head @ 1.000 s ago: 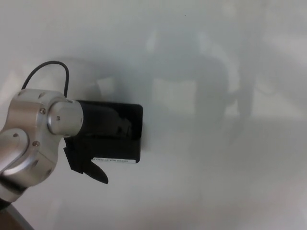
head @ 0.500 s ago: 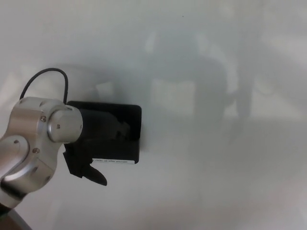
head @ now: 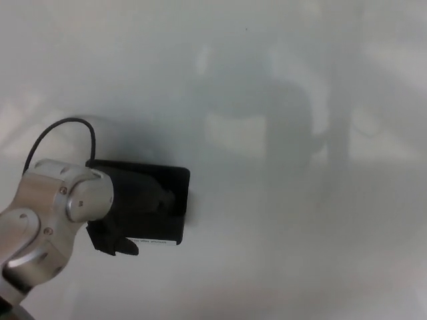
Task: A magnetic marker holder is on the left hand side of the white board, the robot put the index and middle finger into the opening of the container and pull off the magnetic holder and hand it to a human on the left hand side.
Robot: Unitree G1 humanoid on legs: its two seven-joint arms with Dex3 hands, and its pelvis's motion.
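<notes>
The black magnetic marker holder sits against the white board at the lower left, with a white label strip along its bottom edge. My left hand comes in from the left behind its silver wrist. Its fingers are hooked into the holder's opening, and the thumb tip shows below the holder's left corner. The wrist hides the holder's left part. My right hand does not show.
A thin black cable loops above the wrist. The glossy board fills the view and carries dim grey reflections at centre and right. No person shows.
The holder and my left hand have slid down and slightly left on the board together. The view has also shifted a little, carrying the reflections left and down.
</notes>
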